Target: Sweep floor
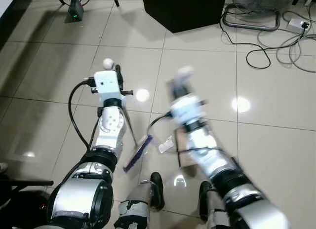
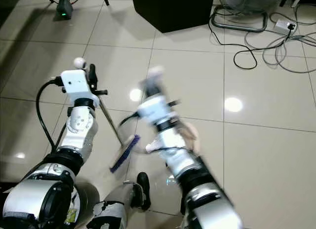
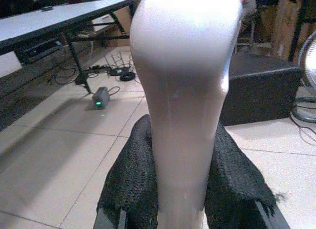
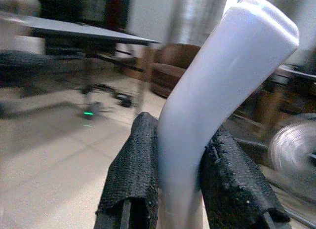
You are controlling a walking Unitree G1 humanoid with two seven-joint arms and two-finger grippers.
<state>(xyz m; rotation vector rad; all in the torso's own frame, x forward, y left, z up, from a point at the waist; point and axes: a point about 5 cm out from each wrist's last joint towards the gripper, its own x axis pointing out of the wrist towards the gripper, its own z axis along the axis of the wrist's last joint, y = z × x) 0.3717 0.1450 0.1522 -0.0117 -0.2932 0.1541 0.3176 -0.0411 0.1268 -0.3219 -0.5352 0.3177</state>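
Observation:
My left gripper [image 1: 114, 73] is shut on the white top of a broom handle [image 3: 182, 91], with its black fingers [image 3: 131, 184] on either side. The thin shaft slants down to a purple brush head [image 1: 137, 153] resting on the tiled floor just ahead of my feet. My right gripper [image 1: 181, 83], blurred, is shut on a bent white dustpan handle [image 4: 217, 91]. The tan dustpan [image 2: 190, 133] sits low beside the brush head, largely hidden by my right arm. A white scrap of litter [image 1: 166, 145] lies between brush and pan.
A black box [image 1: 182, 9] stands ahead. A fan base [image 1: 249, 17], a power strip [image 1: 297, 24] and loose cables [image 1: 276, 46] lie at the far right. A small black device with a green light [image 1: 75, 9] sits at the far left. A table [image 3: 59, 17] stands beyond it.

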